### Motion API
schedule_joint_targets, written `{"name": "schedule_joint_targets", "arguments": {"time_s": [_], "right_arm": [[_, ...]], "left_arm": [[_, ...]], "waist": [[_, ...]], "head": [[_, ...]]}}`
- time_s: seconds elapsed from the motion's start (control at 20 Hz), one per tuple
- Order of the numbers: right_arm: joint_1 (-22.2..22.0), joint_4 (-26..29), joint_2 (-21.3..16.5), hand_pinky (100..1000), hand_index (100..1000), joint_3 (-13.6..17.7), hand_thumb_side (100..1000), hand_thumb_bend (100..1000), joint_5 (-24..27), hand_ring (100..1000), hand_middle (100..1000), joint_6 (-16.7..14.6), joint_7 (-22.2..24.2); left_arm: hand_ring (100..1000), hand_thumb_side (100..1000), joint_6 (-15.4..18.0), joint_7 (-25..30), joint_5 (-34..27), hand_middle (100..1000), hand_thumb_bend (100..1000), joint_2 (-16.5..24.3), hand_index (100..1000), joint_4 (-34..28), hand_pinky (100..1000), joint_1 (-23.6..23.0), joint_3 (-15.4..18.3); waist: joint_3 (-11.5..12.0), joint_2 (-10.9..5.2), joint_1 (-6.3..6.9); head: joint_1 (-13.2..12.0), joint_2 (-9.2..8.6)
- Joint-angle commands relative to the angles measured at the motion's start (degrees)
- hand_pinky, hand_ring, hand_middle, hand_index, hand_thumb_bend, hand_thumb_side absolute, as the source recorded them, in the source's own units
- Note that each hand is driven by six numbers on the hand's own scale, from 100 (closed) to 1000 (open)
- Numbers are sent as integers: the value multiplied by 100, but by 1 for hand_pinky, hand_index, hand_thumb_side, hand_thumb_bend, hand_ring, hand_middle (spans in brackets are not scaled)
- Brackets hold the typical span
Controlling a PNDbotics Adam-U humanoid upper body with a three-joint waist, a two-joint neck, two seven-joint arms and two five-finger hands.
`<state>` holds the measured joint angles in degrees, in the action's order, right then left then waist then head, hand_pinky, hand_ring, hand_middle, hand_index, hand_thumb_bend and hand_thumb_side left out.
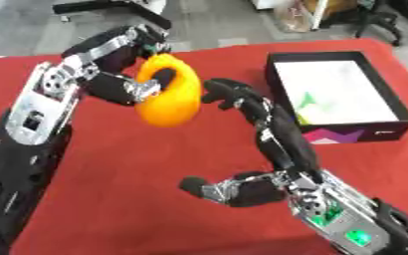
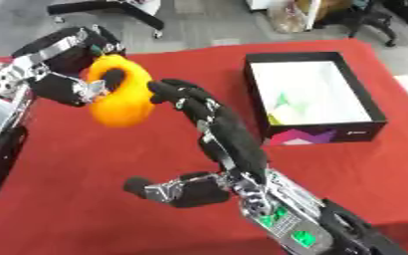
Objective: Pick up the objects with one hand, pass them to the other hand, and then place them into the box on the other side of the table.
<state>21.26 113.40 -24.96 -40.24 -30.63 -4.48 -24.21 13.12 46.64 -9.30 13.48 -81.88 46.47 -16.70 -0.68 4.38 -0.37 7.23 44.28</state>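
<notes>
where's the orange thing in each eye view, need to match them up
Left eye view: the orange object sits upper centre-left, held in the left hand, with the right hand open just beside it.
Right eye view: the same orange object lies further left, in the upper left part.
Shared landmark: the black box with a white inside, on the red table, to the right of the object in both views.

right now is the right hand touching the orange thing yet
Cannot tell. In the left eye view the right hand's fingertips overlap the orange object's edge, with no plain gap or contact; the left hand holds it.
</notes>
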Motion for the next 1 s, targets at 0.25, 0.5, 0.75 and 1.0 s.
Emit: {"name": "schedule_joint_targets", "arguments": {"time_s": [0.25, 0.5, 0.75, 1.0], "right_arm": [[80, 119, -102, 668, 914, 32, 454, 575, -240, 885, 725, 236, -123], [111, 119, -89, 719, 904, 183, 481, 510, -1346, 859, 752, 660, -7], [167, 119, -50, 752, 901, 209, 497, 471, -2422, 847, 772, 852, 312], [161, 119, -40, 785, 901, 158, 499, 457, -2954, 845, 782, 966, 537]], "left_arm": [[388, 298, -134, 499, -271, 295, 100, 62, 393, -272, 585, -25, -122], [394, 294, -162, 532, -258, 296, 100, 225, 393, -278, 588, -208, -39], [395, 300, -193, 533, -334, 296, 100, 252, 393, -320, 588, -197, 15], [395, 301, -258, 533, -397, 296, 100, 226, 392, -363, 588, -175, 6]], "waist": [[13, -54, -22], [13, -54, -18], [30, -60, -24], [39, -61, -32]], "head": [[172, -16], [125, -16], [35, -16], [34, -16]]}}
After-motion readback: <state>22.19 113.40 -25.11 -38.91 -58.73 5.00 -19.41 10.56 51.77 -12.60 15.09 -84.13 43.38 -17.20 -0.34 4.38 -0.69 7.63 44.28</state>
